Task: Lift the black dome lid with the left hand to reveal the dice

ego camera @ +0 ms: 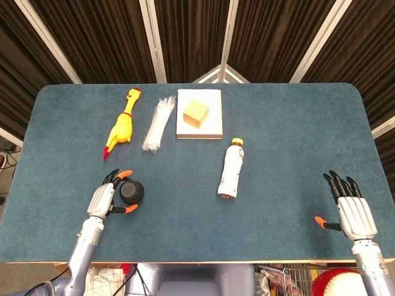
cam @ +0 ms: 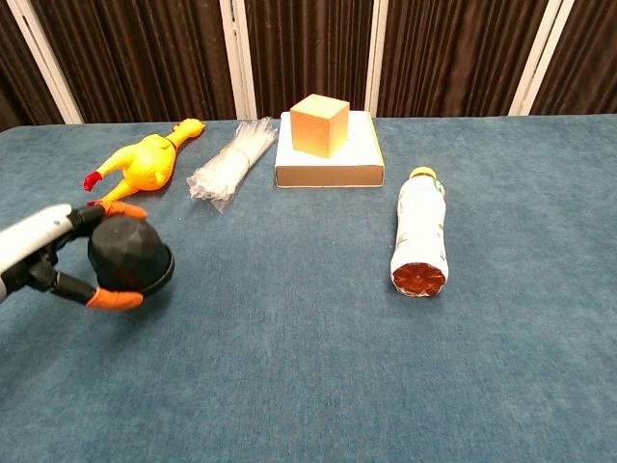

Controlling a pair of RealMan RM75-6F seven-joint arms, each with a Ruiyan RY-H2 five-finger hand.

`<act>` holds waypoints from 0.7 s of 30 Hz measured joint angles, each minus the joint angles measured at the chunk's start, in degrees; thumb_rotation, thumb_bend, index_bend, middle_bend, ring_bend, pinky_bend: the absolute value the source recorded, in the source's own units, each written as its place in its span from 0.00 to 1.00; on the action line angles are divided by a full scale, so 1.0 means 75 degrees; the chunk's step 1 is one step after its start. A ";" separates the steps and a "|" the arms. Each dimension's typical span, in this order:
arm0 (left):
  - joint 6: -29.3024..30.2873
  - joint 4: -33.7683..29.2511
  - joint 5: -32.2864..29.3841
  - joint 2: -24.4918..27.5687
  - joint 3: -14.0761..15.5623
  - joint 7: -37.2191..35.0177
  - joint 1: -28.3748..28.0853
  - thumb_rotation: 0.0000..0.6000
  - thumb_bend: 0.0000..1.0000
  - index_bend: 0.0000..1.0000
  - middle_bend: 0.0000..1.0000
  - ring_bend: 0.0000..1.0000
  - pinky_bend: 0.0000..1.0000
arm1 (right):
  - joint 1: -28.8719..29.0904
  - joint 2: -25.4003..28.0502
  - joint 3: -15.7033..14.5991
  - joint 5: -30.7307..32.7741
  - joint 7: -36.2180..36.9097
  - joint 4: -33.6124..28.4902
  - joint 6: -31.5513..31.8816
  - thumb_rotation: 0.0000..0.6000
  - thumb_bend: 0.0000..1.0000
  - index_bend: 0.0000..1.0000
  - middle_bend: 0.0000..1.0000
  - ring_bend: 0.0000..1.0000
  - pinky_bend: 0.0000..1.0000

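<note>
We're pinching the black dome lid (cam: 128,256) w/ left hand (ego camera: 102,200), raised off the table (cam: 318,386) nr front-left edge, to expose dice; right hand (ego camera: 352,211) idling, fingers spread, empty.

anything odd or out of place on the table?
The bottle lies on its side. The left hand holds the black dome lid lifted, yet no dice show on the cloth beneath it in either view.
</note>
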 measured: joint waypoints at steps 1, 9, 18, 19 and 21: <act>0.0034 -0.0205 -0.0006 0.0094 -0.0034 0.0112 -0.0006 1.00 0.55 0.21 0.51 0.00 0.00 | -0.0004 0.0006 -0.0003 -0.0006 -0.0013 -0.0027 0.0014 1.00 0.15 0.00 0.00 0.15 0.00; 0.0271 -0.1956 -0.0524 0.0868 -0.0411 0.1597 -0.0086 1.00 0.53 0.22 0.51 0.00 0.00 | -0.0019 0.0075 -0.0023 -0.0029 0.0008 -0.0122 0.0040 1.00 0.15 0.00 0.00 0.15 0.00; -0.0377 -0.2852 -0.2619 0.0792 -0.0992 0.2636 -0.0848 1.00 0.53 0.23 0.51 0.00 0.00 | -0.0001 0.0037 -0.0012 -0.0011 -0.0022 -0.0055 0.0031 1.00 0.15 0.00 0.00 0.15 0.00; -0.0446 -0.2942 -0.2831 0.0770 -0.1051 0.2753 -0.0967 1.00 0.53 0.23 0.52 0.00 0.00 | -0.0004 0.0040 -0.0008 -0.0003 -0.0013 -0.0051 0.0035 1.00 0.15 0.00 0.00 0.15 0.00; -0.0499 -0.3245 -0.3151 0.0794 -0.1145 0.3042 -0.1148 1.00 0.53 0.23 0.52 0.00 0.00 | -0.0002 0.0053 -0.0005 0.0031 0.0002 -0.0024 0.0007 1.00 0.15 0.00 0.00 0.15 0.00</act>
